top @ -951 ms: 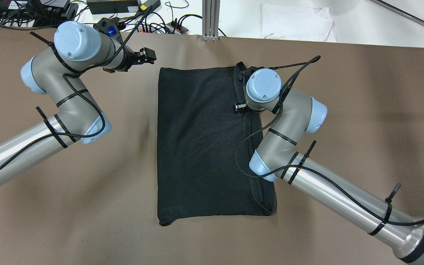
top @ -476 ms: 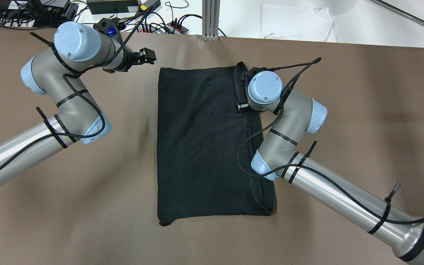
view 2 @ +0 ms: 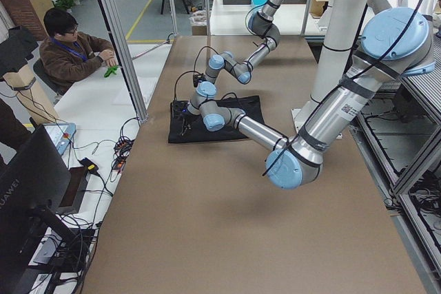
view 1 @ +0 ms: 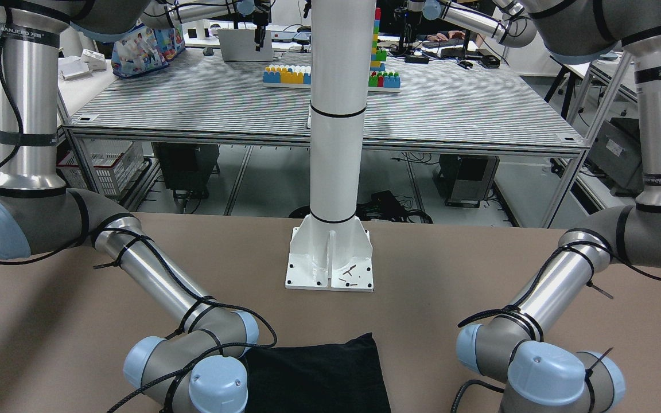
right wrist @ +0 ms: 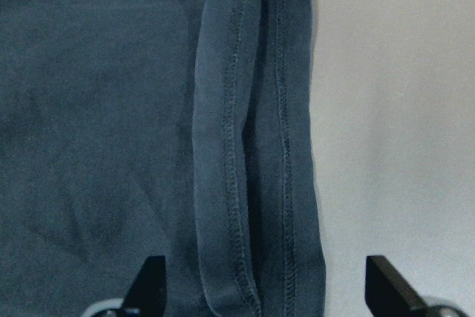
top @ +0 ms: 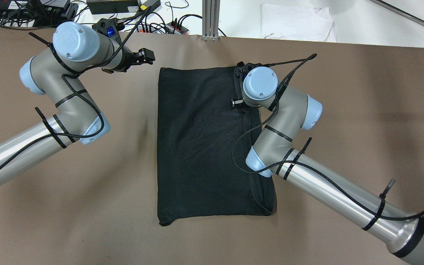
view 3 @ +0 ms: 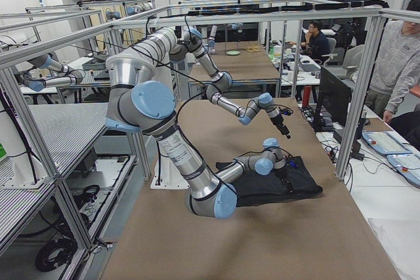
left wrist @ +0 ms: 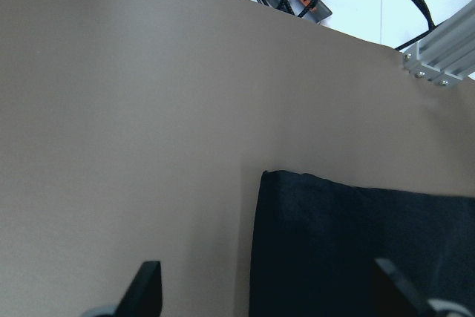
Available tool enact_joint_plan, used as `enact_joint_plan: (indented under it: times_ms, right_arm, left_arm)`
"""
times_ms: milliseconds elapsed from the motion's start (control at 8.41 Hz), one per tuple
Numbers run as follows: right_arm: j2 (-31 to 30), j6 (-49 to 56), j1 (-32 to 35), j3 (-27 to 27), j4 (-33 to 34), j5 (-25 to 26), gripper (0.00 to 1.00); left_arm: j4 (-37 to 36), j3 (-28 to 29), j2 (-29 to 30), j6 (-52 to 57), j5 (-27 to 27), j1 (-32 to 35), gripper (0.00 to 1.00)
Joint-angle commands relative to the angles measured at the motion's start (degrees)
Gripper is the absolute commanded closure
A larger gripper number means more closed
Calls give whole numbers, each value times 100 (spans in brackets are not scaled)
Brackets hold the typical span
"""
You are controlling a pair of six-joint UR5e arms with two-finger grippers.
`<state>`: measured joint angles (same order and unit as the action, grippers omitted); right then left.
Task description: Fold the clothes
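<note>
The clothes are one black garment that lies flat as a tall rectangle in the middle of the brown table. It also shows in the front view as the clothes. In the overhead view my right gripper is hidden under its wrist, over the garment's far right edge. In its wrist view the right gripper is open and straddles the stitched hem, with bare table to the right. My left gripper hovers open beyond the far left corner and holds nothing.
A white pillar stands on its base plate at the robot's side of the table. Cables and power strips lie past the far edge, beside a white cloth. A person sits there and another stands.
My right wrist has shifted slightly left and away along the garment's right edge. The left arm has barely moved, and the garment lies as before.
</note>
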<state>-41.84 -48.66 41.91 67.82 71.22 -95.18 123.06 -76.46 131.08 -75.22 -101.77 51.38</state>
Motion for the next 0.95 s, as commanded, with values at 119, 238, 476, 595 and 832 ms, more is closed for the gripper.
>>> enact_joint_plan:
  times_ms: [119, 238, 476, 595, 832]
  right_arm:
    - [0, -11, -25, -172, -46, 26, 6]
    - [-8, -3, -25, -181, -46, 26, 6]
    - [-26, 23, 1, -190, -38, 26, 6]
    - [-35, 50, 19, -207, -46, 26, 6]
    - [-43, 76, 63, -234, -38, 26, 6]
  left_arm:
    - [-1, 0, 6, -2, 8, -5, 0]
    - [-1, 9, 14, -2, 0, -5, 0]
    - [-10, 9, 41, -2, 8, -14, 0]
    - [-10, 9, 41, -2, 8, -23, 0]
    - [-10, 9, 50, -10, 8, -23, 0]
